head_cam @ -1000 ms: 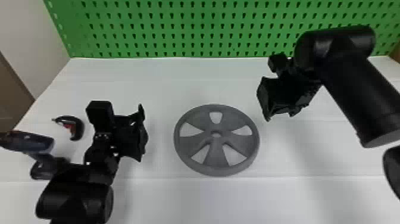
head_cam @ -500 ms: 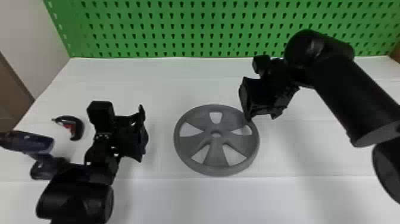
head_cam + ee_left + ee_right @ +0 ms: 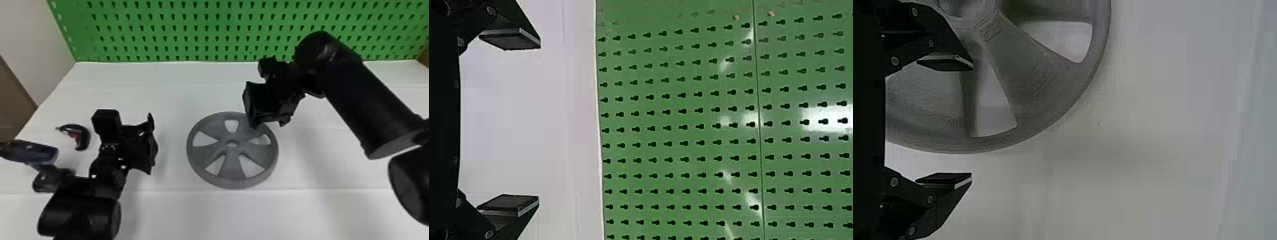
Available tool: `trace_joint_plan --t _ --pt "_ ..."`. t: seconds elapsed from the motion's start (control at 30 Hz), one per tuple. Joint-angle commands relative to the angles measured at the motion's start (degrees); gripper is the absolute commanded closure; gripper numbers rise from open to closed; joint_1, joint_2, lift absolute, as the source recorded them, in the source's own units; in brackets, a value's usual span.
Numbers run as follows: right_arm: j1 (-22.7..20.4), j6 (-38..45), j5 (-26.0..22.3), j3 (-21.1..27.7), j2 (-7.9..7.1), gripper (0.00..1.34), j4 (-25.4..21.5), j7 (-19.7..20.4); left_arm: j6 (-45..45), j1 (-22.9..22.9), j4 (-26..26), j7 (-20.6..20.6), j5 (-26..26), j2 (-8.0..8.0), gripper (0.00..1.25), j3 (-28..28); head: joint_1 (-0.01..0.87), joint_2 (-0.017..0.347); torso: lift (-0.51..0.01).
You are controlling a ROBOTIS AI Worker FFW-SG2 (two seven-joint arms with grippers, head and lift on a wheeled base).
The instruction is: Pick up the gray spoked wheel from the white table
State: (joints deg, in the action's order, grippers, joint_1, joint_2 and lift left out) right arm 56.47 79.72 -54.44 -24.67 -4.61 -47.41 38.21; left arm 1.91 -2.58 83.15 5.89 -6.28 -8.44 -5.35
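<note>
While the left arm comes in low at the near left, the right arm comes in from the right edge, reaching across above the white table. Near left, partly behind the left arm, there's a power drill, dark blue and black, lying by the table's left side.

The gray spoked wheel lies flat on the table, about mid-table, between the two grippers, hub and spokes face up, white tabletop showing through the openings. Left gripper is over the table left of the wheel, well apart from it; in the left wrist view its fingers are spread wide, nothing between. Just left of that gripper, a small black-and-red tool on the table.

Right gripper is at the wheel's far right part, fingers wide apart, not gripping. In the right wrist view one finger overlaps the wheel's spoked face, the other is out past the rim, over bare table. Contact with the wheel: can't tell.

Farther back, green pegboard stands upright along the table's far edge, rows of keyhole slots. Pale wall at far left, brown panel below it.
</note>
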Motion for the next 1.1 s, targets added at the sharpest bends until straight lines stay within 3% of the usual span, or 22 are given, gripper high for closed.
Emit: trace_joint_plan --t 0.0,0.37,0.67,1.07 --pt "-0.49 -1.23 -0.31 -0.47 0.30 0.47 -2.51 1.69 0.02 0.03 0.00 0.00 -0.05 0.00 0.18 0.08 0.770 0.044 -0.098" --pt "-2.86 -0.70 2.24 6.83 0.74 0.47 -3.30 2.74 0.02 0.20 0.00 0.00 -0.40 0.00 0.18 0.25 0.770 0.044 -0.098" --pt "-2.16 1.14 -6.20 3.05 -1.63 0.47 -1.19 2.74 0.02 -0.06 0.00 0.00 -0.40 0.00 0.18 -0.10 0.770 0.044 -0.098" --pt "-1.37 1.58 -5.50 2.26 -3.48 0.47 -0.66 2.57 0.02 -0.24 0.00 0.27 -0.40 0.09 0.18 -0.28 0.770 0.044 -0.098"
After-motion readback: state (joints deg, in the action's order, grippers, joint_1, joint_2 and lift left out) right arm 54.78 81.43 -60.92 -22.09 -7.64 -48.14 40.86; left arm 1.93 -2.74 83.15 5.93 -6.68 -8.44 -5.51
